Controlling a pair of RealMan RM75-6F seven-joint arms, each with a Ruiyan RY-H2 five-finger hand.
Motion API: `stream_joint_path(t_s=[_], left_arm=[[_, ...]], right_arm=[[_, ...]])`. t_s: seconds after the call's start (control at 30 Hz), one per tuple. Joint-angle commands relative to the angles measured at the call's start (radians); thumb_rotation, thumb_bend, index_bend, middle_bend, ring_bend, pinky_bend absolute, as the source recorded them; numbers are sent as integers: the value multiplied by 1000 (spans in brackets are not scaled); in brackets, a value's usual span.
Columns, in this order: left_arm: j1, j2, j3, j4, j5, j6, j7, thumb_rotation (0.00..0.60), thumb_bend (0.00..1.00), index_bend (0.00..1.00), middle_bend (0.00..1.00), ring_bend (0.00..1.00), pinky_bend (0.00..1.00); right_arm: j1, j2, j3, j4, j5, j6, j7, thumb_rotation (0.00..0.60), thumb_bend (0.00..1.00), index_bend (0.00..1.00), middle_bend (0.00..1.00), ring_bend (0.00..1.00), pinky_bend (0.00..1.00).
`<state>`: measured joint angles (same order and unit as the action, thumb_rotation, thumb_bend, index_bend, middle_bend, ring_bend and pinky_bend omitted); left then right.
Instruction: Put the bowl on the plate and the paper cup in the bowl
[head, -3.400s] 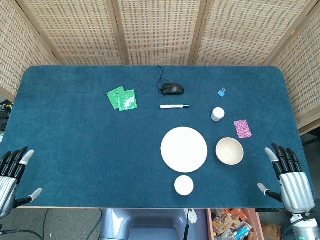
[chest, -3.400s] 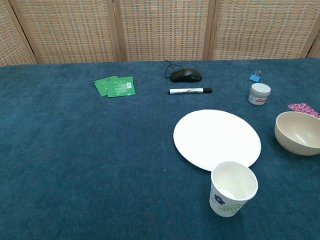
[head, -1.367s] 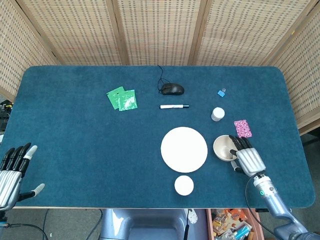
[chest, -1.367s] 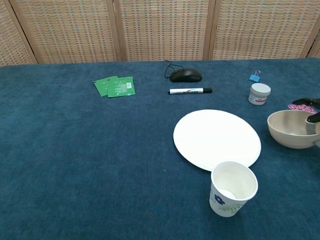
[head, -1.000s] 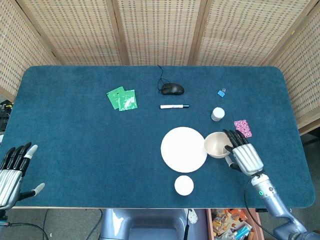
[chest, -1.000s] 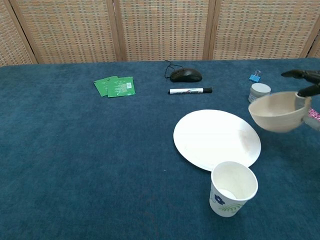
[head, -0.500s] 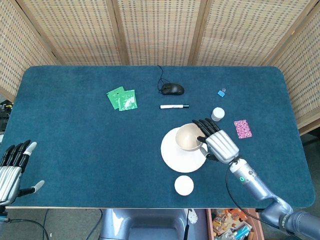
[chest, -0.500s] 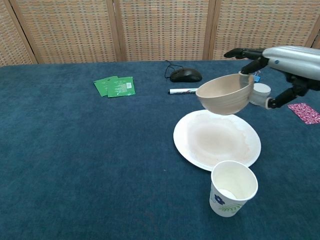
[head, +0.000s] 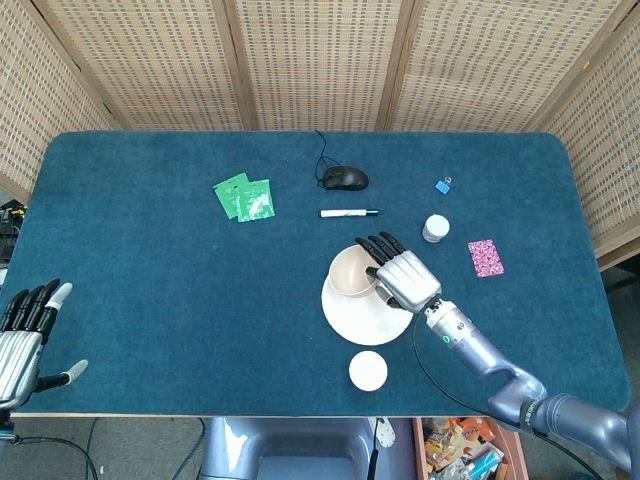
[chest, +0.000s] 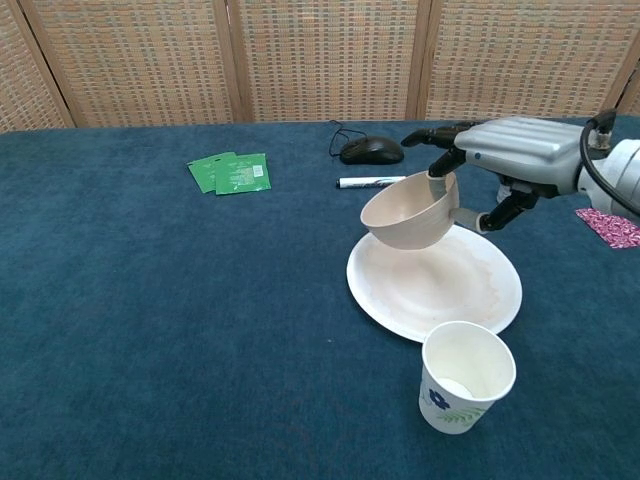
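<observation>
My right hand (head: 402, 275) (chest: 505, 150) grips the beige bowl (head: 352, 271) (chest: 408, 213) by its right rim and holds it tilted above the far left part of the white plate (head: 375, 318) (chest: 450, 290). The bowl hangs clear of the plate. The paper cup (head: 368, 371) (chest: 466, 377) stands upright on the cloth just in front of the plate. My left hand (head: 25, 335) is held open above the table's near left corner, seen only in the head view.
Behind the plate lie a marker (head: 348, 213) (chest: 380, 182), a black mouse (head: 345, 179) (chest: 371, 151), a small white jar (head: 435, 229), a blue clip (head: 443, 186) and a pink card (head: 485, 257) (chest: 610, 226). Green packets (head: 244, 197) (chest: 230, 172) lie far left.
My right hand took hold of the bowl at the right of the plate, lifted it and carried it left over the plate. The left hand barely moved.
</observation>
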<state>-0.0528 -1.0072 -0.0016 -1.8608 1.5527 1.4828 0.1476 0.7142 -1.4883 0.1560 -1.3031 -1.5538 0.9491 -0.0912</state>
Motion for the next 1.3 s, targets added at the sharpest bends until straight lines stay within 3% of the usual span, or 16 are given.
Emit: stream_joint_path(t_s=[0.03, 0.4, 0.47, 0.57, 0.63, 0.87, 0.97, 1.3], left_arm=[[0, 1, 0, 0, 1, 1, -2, 600, 0, 0, 0, 0, 0], [-1, 2, 1, -2, -2, 0, -3, 600, 0, 0, 0, 0, 0], [-1, 2, 1, -2, -4, 0, -5, 600, 0, 0, 0, 0, 0], [-2, 3, 2, -1, -4, -2, -5, 600, 0, 0, 0, 0, 0], [-3, 4, 2, -3, -4, -3, -6, 600, 0, 0, 0, 0, 0], [-2, 4, 5, -3, -1, -1, -8, 600, 0, 0, 0, 0, 0], [-2, 5, 6, -3, 1, -1, -8, 600, 0, 0, 0, 0, 0], [-3, 1, 9, -5, 8, 0, 1, 600, 0, 0, 0, 0, 0]], right_arm=[[1, -4, -10, 9, 4, -5, -6, 600, 488, 624, 0, 0, 0], [3, -37, -48, 54, -4, 0, -12, 600, 487, 624, 0, 0, 0], [2, -39, -58, 56, -8, 0, -7, 600, 439, 614, 0, 0, 0], [3, -27, -79, 55, -22, -5, -27, 600, 261, 511, 0, 0, 0], [2, -16, -91, 49, -29, -8, -60, 600, 196, 423, 0, 0, 0], [-31, 50, -119, -46, -43, 37, -152, 600, 166, 122, 0, 0, 0], [-50, 93, -130, -100, -60, 75, -161, 600, 164, 83, 0, 0, 0], [-85, 264, -202, -280, -202, 175, -125, 600, 168, 98, 0, 0, 0]])
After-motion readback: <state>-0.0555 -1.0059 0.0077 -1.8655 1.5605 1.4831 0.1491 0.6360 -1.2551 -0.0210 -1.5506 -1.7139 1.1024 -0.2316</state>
